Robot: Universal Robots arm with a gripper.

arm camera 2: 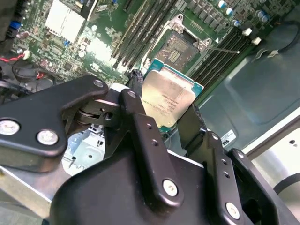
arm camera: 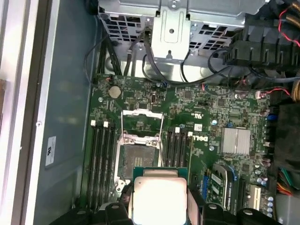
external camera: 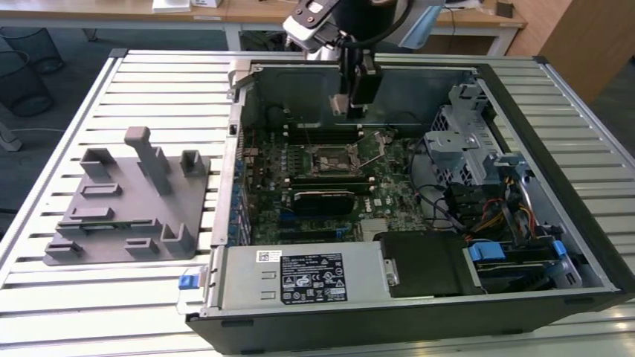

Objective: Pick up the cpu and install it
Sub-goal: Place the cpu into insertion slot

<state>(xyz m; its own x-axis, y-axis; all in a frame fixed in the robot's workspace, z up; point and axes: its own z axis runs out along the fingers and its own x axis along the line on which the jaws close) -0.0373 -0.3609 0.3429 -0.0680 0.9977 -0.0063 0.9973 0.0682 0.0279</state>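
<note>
Clock is read on the exterior view, 12 = far side. Gripper [external camera: 358,97] hangs inside the case [external camera: 417,93] near its 12 o'clock wall, over the board [arm camera: 220,117]. Fingers [arm camera 2: 140,122] clamp the cpu [arm camera 2: 168,96] by two opposite edges, silvery top toward the wrist cams. So the cpu is in the air, not seated, w/ the open socket [arm camera: 138,159] just beyond it in both wrist views. Risks, my read: biggest is the arm clipping the case wall or the drive cage [external camera: 462,145] at 3 o'clock of the socket if it swings wide. Next is the cpu coming down skewed or rotated wrt the socket. The grip is on thin edges only, so a slip or tilt could put a corner onto the contacts and bend them. The load plate looks raised, and it or the lever [arm camera 2: 225,47] beside the socket could catch a finger or the chip edge. Can't tell if orientation matches. Around: slatted table [external camera: 149,82] under everything. Grey tray [external camera: 109,223] sits just beside the case at 9 o'clock, not in the way, and a labelled metal box [external camera: 297,279] at 6 o'clock. Cables [external camera: 436,201] run approx 4 o'clock of the socket, clear of it. RAM slots [arm camera: 101,159] flank the socket closely on both sides, and the heatsink [arm camera: 236,140] is further off. Nothing lies across the socket itself.
</note>
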